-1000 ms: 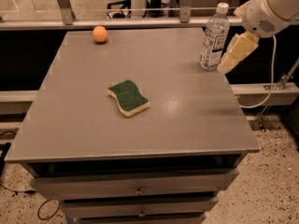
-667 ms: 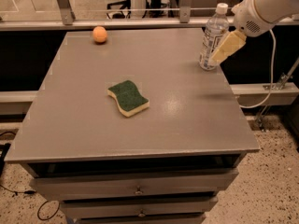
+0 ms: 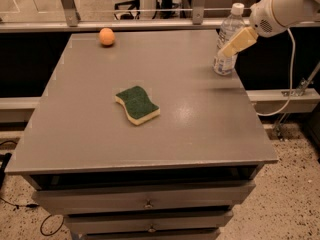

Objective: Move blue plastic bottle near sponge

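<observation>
Presently the blue plastic bottle (image 3: 229,25) stands upright near the far right corner of the grey table (image 3: 200,129), and the gripper (image 3: 235,45), reaching in from the right on a white arm (image 3: 285,6), lies across the bottle's middle; whether it is closed on the bottle cannot be told. The sponge (image 3: 137,104) lies green side up near the table's centre, well apart from the bottle, with grey tabletop between the two. An orange ball (image 3: 106,36) sits towards the far left corner, off that line, and a cable (image 3: 289,79) hangs beside the table's right edge.
</observation>
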`<state>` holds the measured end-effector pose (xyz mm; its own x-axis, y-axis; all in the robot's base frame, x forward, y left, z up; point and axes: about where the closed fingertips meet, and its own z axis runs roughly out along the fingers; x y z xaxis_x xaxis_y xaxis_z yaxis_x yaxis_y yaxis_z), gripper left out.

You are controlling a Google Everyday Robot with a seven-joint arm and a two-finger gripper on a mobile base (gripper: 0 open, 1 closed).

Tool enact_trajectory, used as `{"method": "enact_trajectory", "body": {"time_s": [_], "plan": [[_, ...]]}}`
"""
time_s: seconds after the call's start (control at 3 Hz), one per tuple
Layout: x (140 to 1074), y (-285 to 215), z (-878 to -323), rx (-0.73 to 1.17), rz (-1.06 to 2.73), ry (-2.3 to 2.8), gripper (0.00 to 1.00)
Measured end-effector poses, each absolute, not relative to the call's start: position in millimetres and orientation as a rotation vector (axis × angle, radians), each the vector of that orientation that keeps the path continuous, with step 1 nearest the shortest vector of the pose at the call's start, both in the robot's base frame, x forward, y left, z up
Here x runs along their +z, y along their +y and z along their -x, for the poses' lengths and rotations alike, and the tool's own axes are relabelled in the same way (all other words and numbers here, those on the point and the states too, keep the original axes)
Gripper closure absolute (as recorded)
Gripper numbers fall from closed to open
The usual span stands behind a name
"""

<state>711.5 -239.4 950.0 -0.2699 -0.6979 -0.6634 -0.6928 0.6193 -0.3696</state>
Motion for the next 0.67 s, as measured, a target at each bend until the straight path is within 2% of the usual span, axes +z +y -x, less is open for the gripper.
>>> {"method": "enact_trajectory", "body": {"time_s": [0.33,0.67], "plan": [[937.5,-248.5,-714.7,0.201,0.931,1.983,0.00],[933.3,-246.6,-710.9,0.326,0.868,1.966,0.00]]}}
